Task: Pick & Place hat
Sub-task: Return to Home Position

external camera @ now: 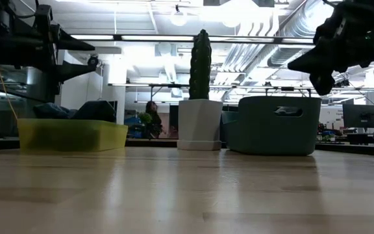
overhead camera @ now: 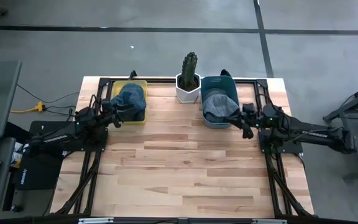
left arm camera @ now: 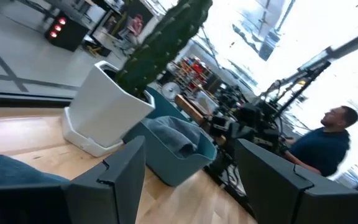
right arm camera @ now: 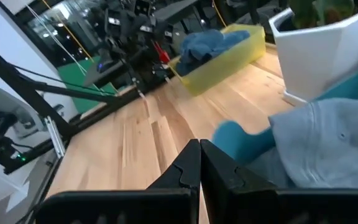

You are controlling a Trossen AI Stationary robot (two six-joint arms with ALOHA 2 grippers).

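Note:
A blue hat [overhead camera: 130, 96] lies in a yellow bin [overhead camera: 143, 119] at the far left of the table. A grey hat [overhead camera: 219, 106] lies in a teal bin [overhead camera: 210, 82] at the far right. My left gripper [overhead camera: 118, 118] hovers at the yellow bin's near side with its fingers open [left arm camera: 197, 186]; the blue hat [left arm camera: 5, 171] shows just beside one finger. My right gripper [overhead camera: 247, 127] is shut [right arm camera: 199, 165] and hangs raised [external camera: 322, 81] off the teal bin's near right corner, next to the grey hat [right arm camera: 328, 143].
A cactus in a white pot [overhead camera: 189, 81] stands between the two bins at the far edge. A dark frame runs along the table's far and side edges. The wooden tabletop [overhead camera: 185, 168] spreads out nearer than the bins. A person [left arm camera: 325, 140] sits beyond the table.

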